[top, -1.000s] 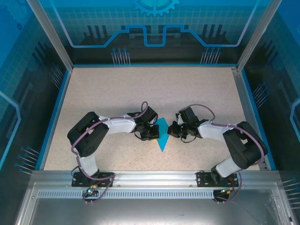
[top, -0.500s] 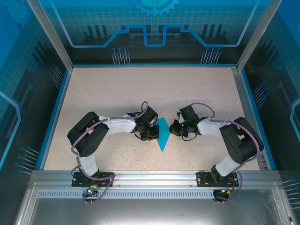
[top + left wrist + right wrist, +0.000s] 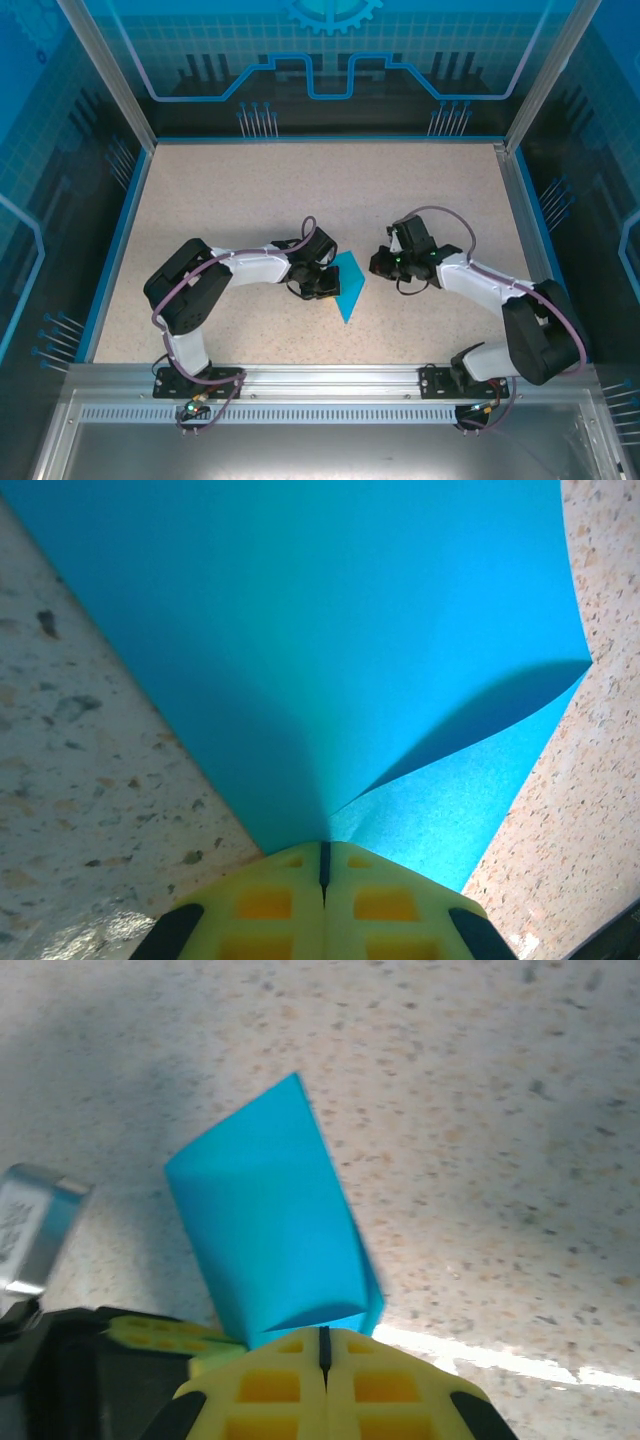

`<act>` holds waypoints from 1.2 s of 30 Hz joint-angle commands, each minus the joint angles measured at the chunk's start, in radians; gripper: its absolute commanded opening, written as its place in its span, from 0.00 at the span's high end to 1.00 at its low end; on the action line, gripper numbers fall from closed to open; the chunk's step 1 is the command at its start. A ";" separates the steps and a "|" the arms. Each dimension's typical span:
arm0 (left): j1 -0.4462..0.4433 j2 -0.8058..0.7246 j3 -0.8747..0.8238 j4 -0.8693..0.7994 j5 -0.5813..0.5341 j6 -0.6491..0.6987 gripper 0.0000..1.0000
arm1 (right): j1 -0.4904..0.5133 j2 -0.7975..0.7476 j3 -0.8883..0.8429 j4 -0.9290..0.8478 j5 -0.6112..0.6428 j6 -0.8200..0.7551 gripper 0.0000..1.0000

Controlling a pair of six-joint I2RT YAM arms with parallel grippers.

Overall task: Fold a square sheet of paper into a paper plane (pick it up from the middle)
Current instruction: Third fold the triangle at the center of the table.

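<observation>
1. Noting the left gripper [image 3: 323, 852]: fingers pressed fully together, centre seam closed, no gap between the pads.
2. Found directly at those fingertips: the teal-blue paper [image 3: 300, 630], its edges converging on the tips and running beneath them. Tips in contact with the sheet. Unable to confirm whether a layer is pinched between the pads or merely pressed from above.
3. Ahead of the left fingers: two layers seen. Upper layer lifted and curling away to the right, throwing a shadow on the lower layer, which lies flat on the speckled table [image 3: 80, 760].
4. Noting the right gripper [image 3: 322, 1338]: fingers likewise closed flush, seam shut, nothing seen between the pads.
5. Just ahead of the right fingertips: the folded paper [image 3: 270, 1220], lying on the table [image 3: 500, 1110] below. Near edge below the tips; no contact.
6. Seen from the top camera: paper [image 3: 350, 290] between the two sets of fingers, left gripper [image 3: 325, 285] overlapping its left edge, right gripper [image 3: 378, 268] just beside its right corner. Pointed end directed toward the arm bases.
</observation>
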 commanded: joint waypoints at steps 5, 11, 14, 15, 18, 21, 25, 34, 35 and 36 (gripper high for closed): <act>-0.009 0.026 -0.010 -0.099 -0.094 0.095 0.99 | 0.140 -0.003 -0.038 0.014 -0.083 0.017 1.00; -0.003 0.035 0.061 -0.100 -0.110 0.215 0.99 | 0.175 0.065 -0.067 0.122 -0.082 0.086 1.00; 0.004 0.043 0.096 -0.109 -0.109 0.255 0.99 | 0.175 0.103 -0.065 0.167 -0.079 0.098 1.00; 0.007 0.044 0.104 -0.110 -0.106 0.265 0.99 | 0.174 0.118 -0.062 0.177 -0.077 0.099 1.00; 0.014 0.038 0.114 -0.114 -0.104 0.286 0.99 | 0.172 0.160 -0.051 0.201 -0.080 0.102 1.00; 0.017 0.035 0.117 -0.115 -0.098 0.290 0.98 | 0.171 0.197 -0.042 0.213 -0.080 0.110 1.00; 0.016 0.008 0.112 -0.108 -0.092 0.265 0.97 | 0.169 0.224 -0.054 0.230 -0.080 0.119 1.00; 0.012 -0.208 -0.064 0.043 -0.051 0.063 0.90 | 0.158 0.245 -0.085 0.259 -0.067 0.157 1.00; 0.009 -0.224 -0.097 0.078 -0.033 0.027 0.90 | 0.157 0.246 -0.088 0.261 -0.063 0.163 1.00; 0.005 -0.235 -0.130 0.110 -0.014 -0.006 0.90 | 0.157 0.244 -0.091 0.260 -0.060 0.169 1.00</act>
